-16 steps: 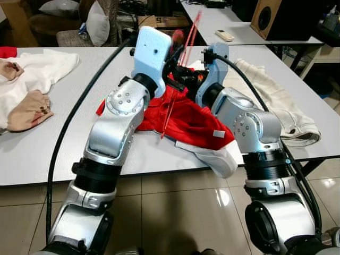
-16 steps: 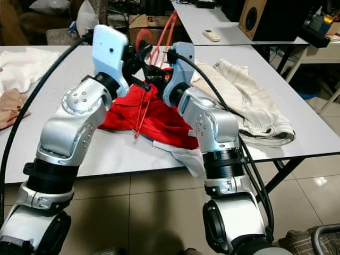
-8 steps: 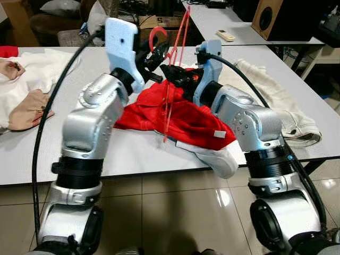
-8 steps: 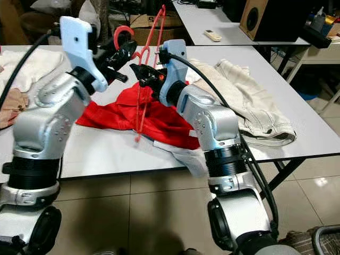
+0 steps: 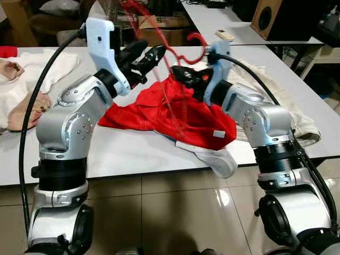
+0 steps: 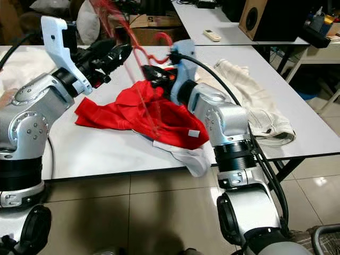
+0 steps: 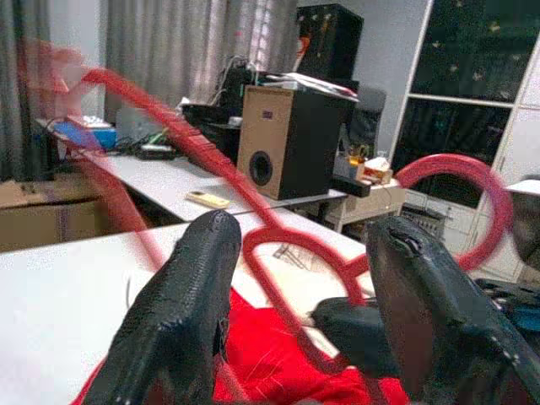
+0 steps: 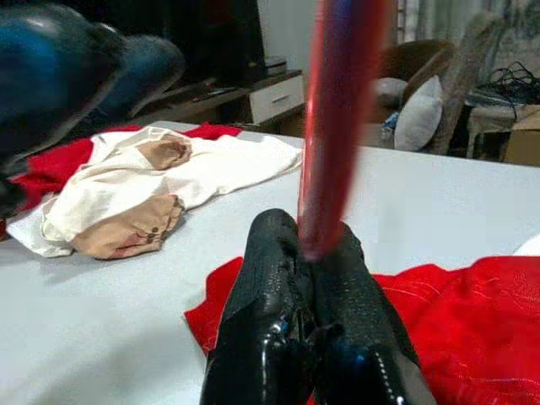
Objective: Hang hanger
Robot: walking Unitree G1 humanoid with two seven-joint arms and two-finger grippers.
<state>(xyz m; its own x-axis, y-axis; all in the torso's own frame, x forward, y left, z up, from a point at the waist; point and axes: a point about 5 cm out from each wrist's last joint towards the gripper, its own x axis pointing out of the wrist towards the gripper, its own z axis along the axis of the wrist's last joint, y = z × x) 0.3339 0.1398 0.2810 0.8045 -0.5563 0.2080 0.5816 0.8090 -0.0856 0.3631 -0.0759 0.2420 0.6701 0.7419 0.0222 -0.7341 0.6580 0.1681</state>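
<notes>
Gripping the red hanger [image 5: 183, 50] near its neck, the right gripper [image 8: 308, 253] has its two fingers pressed together on the wire, held up above the table [image 5: 133, 154] over the red shirt [image 5: 175, 114]. The hanger is blurred; its hook [image 7: 460, 198] curls up beside the right wrist, and its arms sweep up and back toward the far edge of the table and down across the shirt. The left gripper [image 7: 299, 278] is raised just to the left of the hanger, its fingers [image 7: 181, 312] spread wide with the hanger's neck showing in the gap between them, touching neither finger as far as can be seen. The shirt lies crumpled in the middle of the table, with a white part [image 5: 212, 156] drooping over the near edge. A cream garment [image 5: 276, 101] lies at the right end of the table, touching or just beside the shirt. At the left end is a pile of white and tan clothes [image 5: 26, 85]. On another table behind are a remote [image 5: 225, 35] and a speaker [image 5: 281, 18].
</notes>
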